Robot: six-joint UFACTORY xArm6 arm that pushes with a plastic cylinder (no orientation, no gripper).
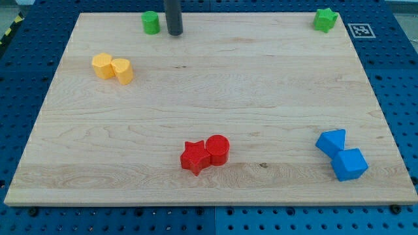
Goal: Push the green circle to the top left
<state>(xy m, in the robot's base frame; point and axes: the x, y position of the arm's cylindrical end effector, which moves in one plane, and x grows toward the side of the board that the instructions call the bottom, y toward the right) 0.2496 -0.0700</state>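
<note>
The green circle (151,22) stands near the board's top edge, left of centre. My tip (174,33) is just to its right, a small gap apart. The rod runs up out of the view's top. A green star (324,19) sits at the top right corner of the board.
A yellow hexagon (102,65) and a yellow heart (122,70) touch each other at the upper left. A red star (194,157) and a red circle (217,149) touch at bottom centre. Two blue blocks (331,141) (349,164) sit at the lower right. The wooden board (209,98) lies on a blue pegboard.
</note>
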